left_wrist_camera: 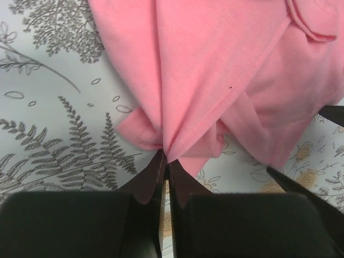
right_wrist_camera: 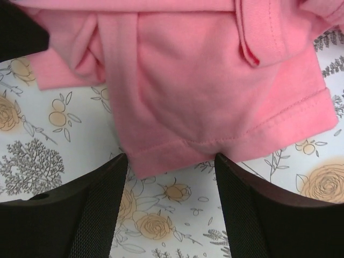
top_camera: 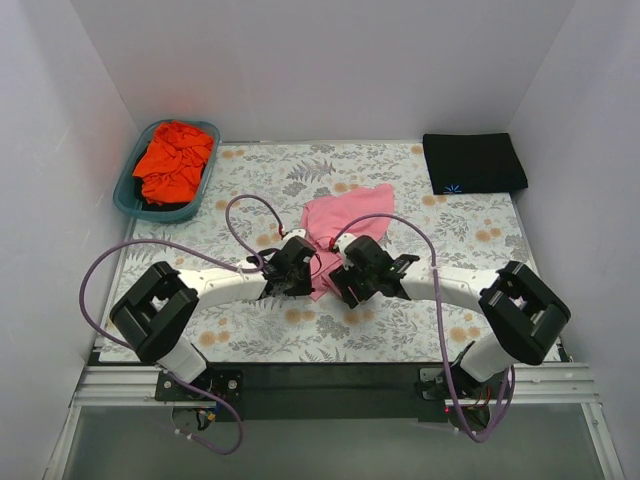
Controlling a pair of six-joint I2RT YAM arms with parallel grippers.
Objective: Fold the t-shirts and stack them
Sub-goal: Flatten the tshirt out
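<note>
White-walled booth, floral-print tablecloth (top_camera: 300,340). The left gripper (left_wrist_camera: 165,164) is pinched tight on a bunched corner of the crumpled light pink cotton t-shirt (left_wrist_camera: 215,70), mid-table. The right gripper (right_wrist_camera: 171,161) is spread wide, straddling the stitched hem without gripping. Light, limp cloth, likely to sag, so hems and corners look like the best holds.
</note>
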